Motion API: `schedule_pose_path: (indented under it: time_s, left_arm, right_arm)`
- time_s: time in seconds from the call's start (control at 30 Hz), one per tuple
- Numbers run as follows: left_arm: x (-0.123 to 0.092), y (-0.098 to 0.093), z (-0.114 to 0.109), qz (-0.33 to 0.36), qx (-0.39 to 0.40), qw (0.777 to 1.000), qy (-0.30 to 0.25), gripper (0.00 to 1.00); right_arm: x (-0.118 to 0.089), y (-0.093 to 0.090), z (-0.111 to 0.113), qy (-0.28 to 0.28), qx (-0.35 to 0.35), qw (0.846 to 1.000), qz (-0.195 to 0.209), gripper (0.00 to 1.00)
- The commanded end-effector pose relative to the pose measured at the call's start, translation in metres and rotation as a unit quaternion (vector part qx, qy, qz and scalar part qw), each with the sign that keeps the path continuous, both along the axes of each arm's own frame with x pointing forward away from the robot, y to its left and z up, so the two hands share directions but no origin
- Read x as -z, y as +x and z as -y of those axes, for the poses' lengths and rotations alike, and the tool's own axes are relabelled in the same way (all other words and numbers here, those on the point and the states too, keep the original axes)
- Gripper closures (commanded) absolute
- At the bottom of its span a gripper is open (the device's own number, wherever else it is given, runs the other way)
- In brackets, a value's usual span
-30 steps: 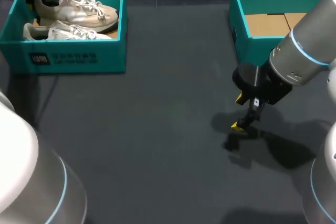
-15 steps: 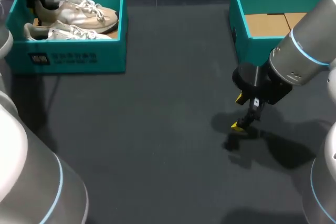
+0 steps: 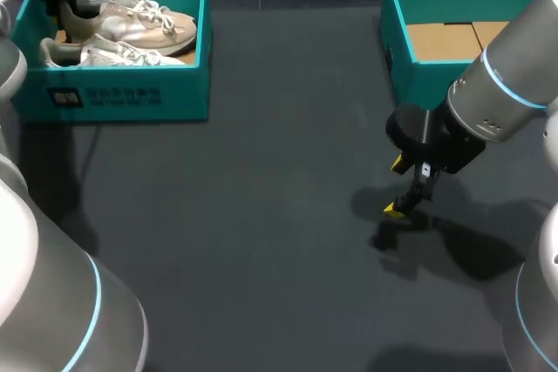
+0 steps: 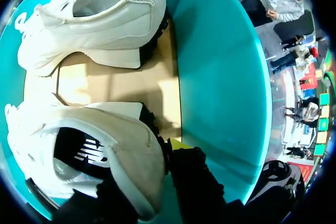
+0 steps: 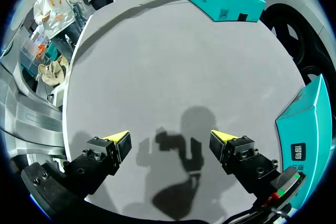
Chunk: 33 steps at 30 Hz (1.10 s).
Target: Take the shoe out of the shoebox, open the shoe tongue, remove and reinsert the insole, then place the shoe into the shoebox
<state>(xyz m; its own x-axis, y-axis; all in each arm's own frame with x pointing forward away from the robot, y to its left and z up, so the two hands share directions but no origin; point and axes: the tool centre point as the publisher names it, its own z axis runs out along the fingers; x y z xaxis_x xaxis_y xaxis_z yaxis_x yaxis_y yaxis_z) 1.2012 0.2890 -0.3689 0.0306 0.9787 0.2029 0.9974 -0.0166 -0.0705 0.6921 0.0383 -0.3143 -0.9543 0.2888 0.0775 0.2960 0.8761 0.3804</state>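
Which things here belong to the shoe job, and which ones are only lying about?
For the job: white lace-up sneaker farther from the robot; teal cardboard shoebox holding the pair.
Lying about: second white sneaker in front of it; empty teal cardboard box at the right, though it might receive the shoe later.

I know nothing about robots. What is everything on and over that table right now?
shoes: two, off-white, side by side in the left shoebox; far shoe, near shoe
left shoebox: one, teal, table's far left
right shoebox: one, teal, table's far right; only its brown cardboard floor shows inside
table: one, dark grey, under everything
left arm: one, white-grey, in from the left; left gripper down in the left shoebox at the far shoe's heel
right arm: one, white-grey, in from the right; right gripper open, yellow-tipped, over bare table near the right shoebox
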Motion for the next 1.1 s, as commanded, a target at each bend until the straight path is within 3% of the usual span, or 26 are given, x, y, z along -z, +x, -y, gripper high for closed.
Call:
schedule_pose_path:
  time_s: [0.03,0.33,0.47,0.8,0.93,1.1]
  left_arm:
    - [0.001,0.001,0.005,0.003,0.004,1.000,0.002,0.70]
    - [-0.008,0.005,0.008,0.015,0.006,1.000,-0.010,0.51]
    - [-0.017,0.003,0.009,0.017,0.005,1.000,-0.020,0.34]
    - [-0.059,-0.008,0.018,0.039,0.008,0.998,-0.052,0.30]
    - [-0.078,-0.016,0.022,0.044,0.004,0.997,-0.065,0.22]
    - [-0.098,-0.039,0.024,0.041,0.005,0.996,-0.077,0.18]
  right_arm:
    - [0.001,-0.002,0.000,0.000,0.001,1.000,0.002,0.00]
    - [0.001,-0.002,0.000,0.000,0.001,1.000,0.002,0.00]
    - [0.001,-0.002,0.000,0.000,0.001,1.000,0.002,0.00]
    - [0.001,-0.002,0.000,0.000,0.001,1.000,0.002,0.00]
    - [0.001,-0.002,0.000,0.000,0.001,1.000,0.002,0.00]
    - [0.001,-0.002,0.000,0.000,0.001,1.000,0.002,0.00]
